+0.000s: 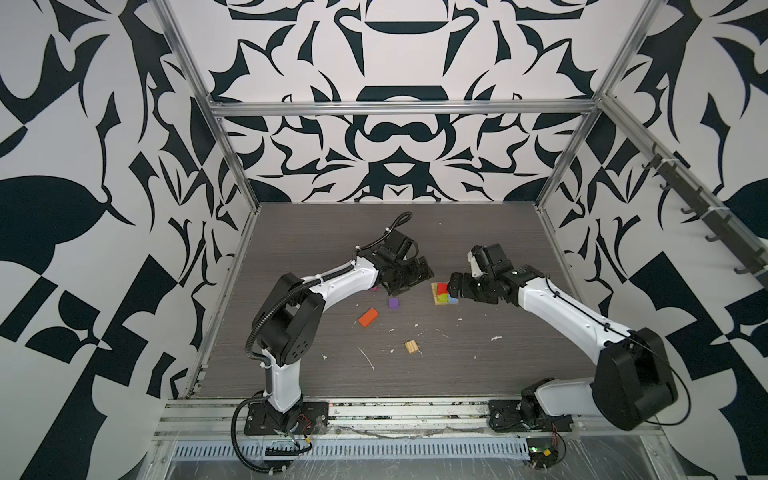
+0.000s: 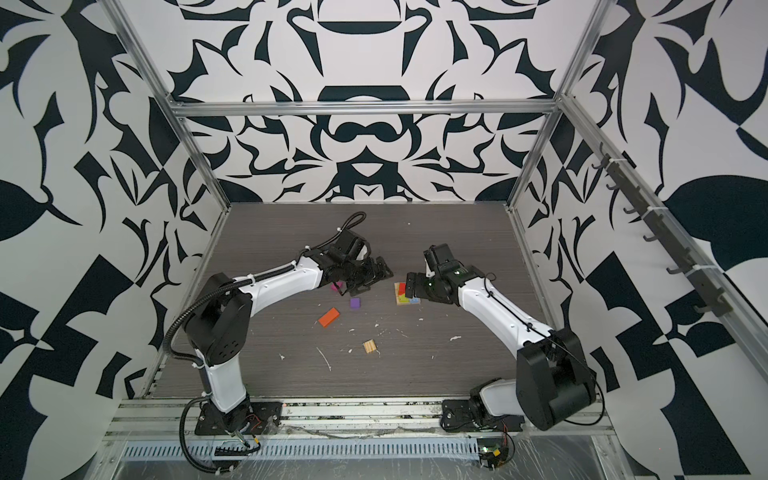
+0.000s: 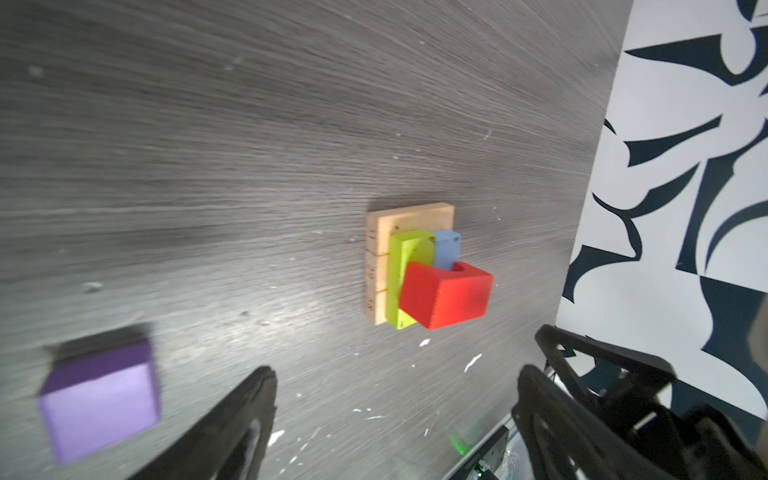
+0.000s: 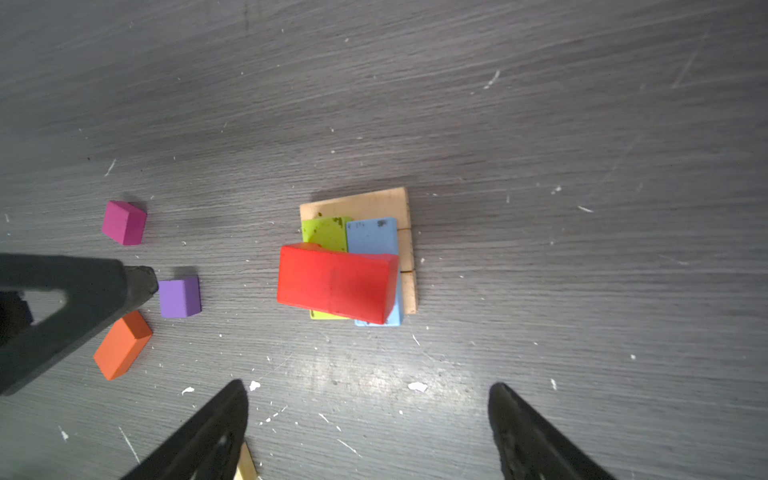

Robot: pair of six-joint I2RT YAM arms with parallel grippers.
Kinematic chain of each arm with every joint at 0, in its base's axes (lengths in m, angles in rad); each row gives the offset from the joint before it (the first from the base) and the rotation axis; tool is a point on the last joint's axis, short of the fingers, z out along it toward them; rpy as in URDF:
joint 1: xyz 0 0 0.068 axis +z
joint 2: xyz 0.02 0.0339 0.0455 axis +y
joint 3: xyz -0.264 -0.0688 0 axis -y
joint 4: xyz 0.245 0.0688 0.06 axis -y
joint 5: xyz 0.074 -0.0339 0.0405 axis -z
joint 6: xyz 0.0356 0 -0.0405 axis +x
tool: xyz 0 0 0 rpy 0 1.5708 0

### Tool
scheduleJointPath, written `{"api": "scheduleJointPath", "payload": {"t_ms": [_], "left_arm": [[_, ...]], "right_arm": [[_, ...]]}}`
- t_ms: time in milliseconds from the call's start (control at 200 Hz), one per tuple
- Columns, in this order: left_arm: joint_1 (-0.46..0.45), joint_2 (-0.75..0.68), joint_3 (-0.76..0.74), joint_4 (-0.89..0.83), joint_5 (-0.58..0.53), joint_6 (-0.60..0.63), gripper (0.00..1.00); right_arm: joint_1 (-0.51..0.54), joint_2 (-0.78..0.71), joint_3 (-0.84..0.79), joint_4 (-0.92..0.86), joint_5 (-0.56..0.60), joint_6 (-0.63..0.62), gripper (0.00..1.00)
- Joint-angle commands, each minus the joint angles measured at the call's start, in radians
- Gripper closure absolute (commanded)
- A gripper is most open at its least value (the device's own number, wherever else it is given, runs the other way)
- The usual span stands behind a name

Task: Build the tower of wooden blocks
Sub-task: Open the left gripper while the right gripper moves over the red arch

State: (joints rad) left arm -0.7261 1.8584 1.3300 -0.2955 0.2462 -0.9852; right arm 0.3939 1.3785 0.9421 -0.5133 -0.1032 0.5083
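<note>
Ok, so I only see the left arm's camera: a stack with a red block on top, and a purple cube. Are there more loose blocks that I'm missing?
Observer: Yes. An orange block lies flat on the table, a little nearer the arms' bases than the purple cube.
Visitor: Any more cubes?
Observer: One magenta cube, on the table farther back than the purple one and not touching it.
Visitor: And any bare wood?
Observer: A small ridged tan square lies alone, closer to the front edge than any other block.
</note>
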Motion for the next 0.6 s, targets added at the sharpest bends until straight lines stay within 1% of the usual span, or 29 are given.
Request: {"api": "scheduleJointPath", "payload": {"t_ms": [0, 250, 600], "left_arm": [[0.017, -0.067, -0.044, -0.001, -0.009, 0.02, 0.06], [0.049, -0.121, -0.109, 0.006, -0.016, 0.035, 0.06], [0.053, -0.144, -0.156, 0.032, -0.008, 0.029, 0.06]], "right_arm": [[0.022, 0.026, 0.057, -0.013, 0.052, 0.028, 0.08], [0.058, 0.089, 0.102, -0.02, 0.096, 0.039, 0.09], [0.087, 0.187, 0.161, -0.028, 0.14, 0.047, 0.08]]}}
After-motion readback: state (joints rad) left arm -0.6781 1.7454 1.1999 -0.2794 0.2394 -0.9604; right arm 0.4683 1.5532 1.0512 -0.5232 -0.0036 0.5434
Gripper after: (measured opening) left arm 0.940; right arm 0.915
